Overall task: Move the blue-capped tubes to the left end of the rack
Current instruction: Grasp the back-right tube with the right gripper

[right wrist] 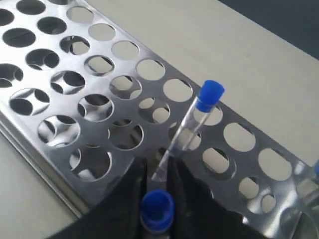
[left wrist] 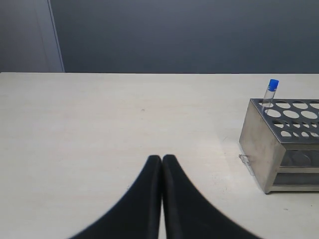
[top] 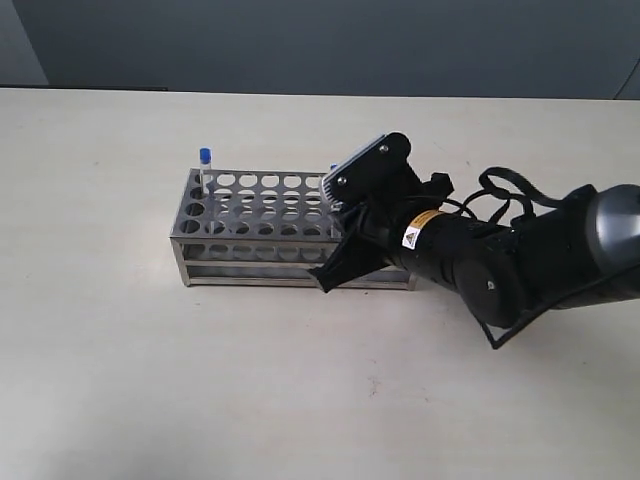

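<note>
Over the rack's (top: 240,262) right end, the right gripper (right wrist: 158,174) straddles one blue-capped tube (right wrist: 157,209) while a leaning tube (right wrist: 199,112) crosses its fingertips; whether the jaws pinch either, I cannot tell. Catching both, or lifting askew, could jam glass against a hole's rim and drag the rack. A third tube (top: 205,160) stands at its far-left corner; the left gripper (left wrist: 162,164), closed and empty, hangs left of the rack.

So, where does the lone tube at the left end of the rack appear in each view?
Exterior view: the lone tube stands in the far left corner hole of the rack.
Left wrist view: same tube, in a corner hole of the rack end facing this camera.
Right wrist view: not in it; the tilted tube there is another one.
Shared landmark: the rack with its round holes, in all three.
</note>
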Available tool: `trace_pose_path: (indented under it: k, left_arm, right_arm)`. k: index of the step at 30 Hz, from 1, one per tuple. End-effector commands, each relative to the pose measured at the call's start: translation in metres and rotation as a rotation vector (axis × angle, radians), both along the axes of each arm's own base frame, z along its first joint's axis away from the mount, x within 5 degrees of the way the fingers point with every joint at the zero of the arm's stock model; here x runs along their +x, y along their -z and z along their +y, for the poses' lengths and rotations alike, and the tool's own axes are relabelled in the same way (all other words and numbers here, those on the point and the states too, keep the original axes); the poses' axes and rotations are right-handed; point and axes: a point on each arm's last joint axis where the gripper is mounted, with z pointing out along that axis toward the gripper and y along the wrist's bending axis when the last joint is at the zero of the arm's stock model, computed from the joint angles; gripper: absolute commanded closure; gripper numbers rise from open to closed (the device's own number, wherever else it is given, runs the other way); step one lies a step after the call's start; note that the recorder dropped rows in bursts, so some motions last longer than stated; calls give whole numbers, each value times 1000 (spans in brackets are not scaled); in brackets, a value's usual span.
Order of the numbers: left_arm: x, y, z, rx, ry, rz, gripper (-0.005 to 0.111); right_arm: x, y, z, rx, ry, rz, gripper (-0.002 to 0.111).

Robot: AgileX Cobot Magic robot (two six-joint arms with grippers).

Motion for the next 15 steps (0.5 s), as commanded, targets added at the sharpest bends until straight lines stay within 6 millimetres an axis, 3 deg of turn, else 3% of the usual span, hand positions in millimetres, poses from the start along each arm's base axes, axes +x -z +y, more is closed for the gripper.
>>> trace_pose_path:
  k: [1, 10, 15]
  left_arm:
    - [0, -2, -1, -1, 9, -12, 106]
    - [0, -2, -1, -1, 9, -12, 106]
    - [0, -2, -1, -1, 9, -12, 106]
  right_arm:
    - [0, -23, -1, 51, 2, -55, 108]
    - [-4, -44, -5, 88, -1, -78, 108]
    - [-8, -65, -9, 134, -1, -109, 108]
